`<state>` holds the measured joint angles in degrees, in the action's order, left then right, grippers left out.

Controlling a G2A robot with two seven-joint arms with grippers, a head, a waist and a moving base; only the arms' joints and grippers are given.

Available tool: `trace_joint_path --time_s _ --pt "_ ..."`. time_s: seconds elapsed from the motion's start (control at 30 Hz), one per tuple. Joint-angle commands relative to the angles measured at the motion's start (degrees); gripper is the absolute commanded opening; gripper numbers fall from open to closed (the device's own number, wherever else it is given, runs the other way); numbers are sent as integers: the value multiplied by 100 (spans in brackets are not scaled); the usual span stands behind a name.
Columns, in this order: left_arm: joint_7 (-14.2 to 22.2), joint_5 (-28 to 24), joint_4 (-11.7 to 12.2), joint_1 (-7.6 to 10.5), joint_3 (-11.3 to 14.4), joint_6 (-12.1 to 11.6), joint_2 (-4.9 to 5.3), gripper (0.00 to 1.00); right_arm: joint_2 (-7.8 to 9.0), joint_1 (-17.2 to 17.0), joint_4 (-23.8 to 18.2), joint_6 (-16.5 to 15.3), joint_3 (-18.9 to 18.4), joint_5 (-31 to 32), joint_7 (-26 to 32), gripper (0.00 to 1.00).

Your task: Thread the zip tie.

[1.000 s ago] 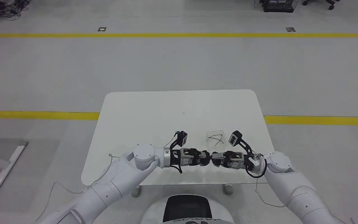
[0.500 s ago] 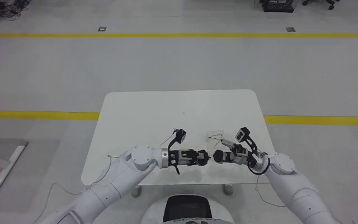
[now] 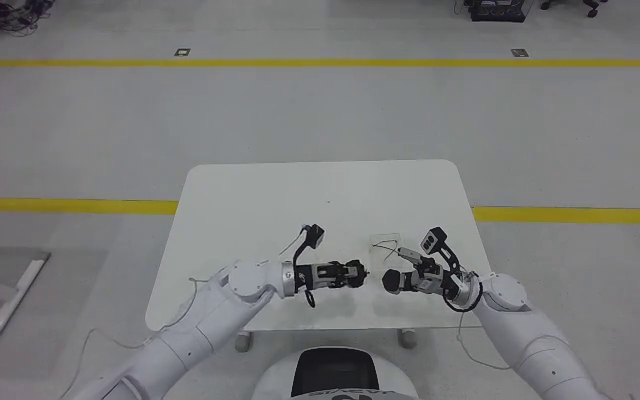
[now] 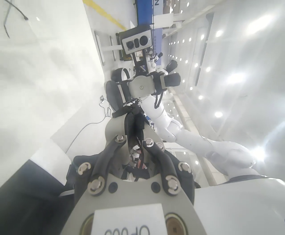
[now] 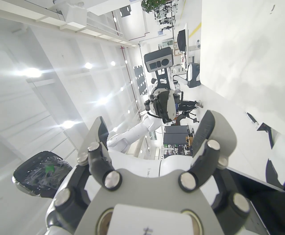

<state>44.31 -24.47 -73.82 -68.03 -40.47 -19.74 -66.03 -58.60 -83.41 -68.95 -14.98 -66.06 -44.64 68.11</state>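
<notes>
Above the near edge of the tabletop (image 3: 260,200), the robot's two sets of jaws have parted company. A second ago we saw them tip to tip. Now a clear gap stands between them: the left jaws have drawn back toward their own side, while the right jaws have kept their place over the last half second. The left jaws are clenched, pads pressed together. The right jaws are released, with nothing between them.

Just beyond that gap the zip tie (image 3: 383,244) lies flat on the tabletop, touched by neither arm, where it lay a second ago. We read the parting as the end of a mid-air meeting, not a step forward. With the tie down and one set of jaws spread and empty, the threading looks not yet begun, and a fresh pick-up seems to come first.

Much stays out of reach. From above, the zip tie is a few hair-thin dark lines, and we cannot tell head from tail or whether it is already looped. In the left wrist view the zip tie (image 4: 24,17) runs off the frame's edge. A small dark scrap at the clenched tips is perhaps only pad rubber.
</notes>
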Motion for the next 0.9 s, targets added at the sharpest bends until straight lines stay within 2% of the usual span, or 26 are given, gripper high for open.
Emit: trace_joint_path --time_s 0.0,0.1,0.23,0.33,0.43,0.63,0.87 --pt "-99 97 -68 -102 -209 26 24 0 0 0 0 0 0 0 0 100" --pt "-175 182 -178 -268 -544 26 49 0 0 0 0 0 0 0 0 100" --pt "-109 116 -213 -472 -981 26 65 0 -2 -2 -23 2 -2 35 -91 100" --pt "43 80 -220 -601 -1259 26 65 0 38 -27 -238 -45 -109 687 -706 100" --pt "156 112 -252 -711 -1425 26 43 0 107 -108 -673 254 -301 1290 -1262 100" --pt "212 115 -264 -757 -1471 26 23 0 212 -448 -1938 1218 -535 2898 -2780 100" --pt "212 115 -264 -757 -1471 26 23 0 212 -448 -1938 1218 -535 2898 -2780 100"
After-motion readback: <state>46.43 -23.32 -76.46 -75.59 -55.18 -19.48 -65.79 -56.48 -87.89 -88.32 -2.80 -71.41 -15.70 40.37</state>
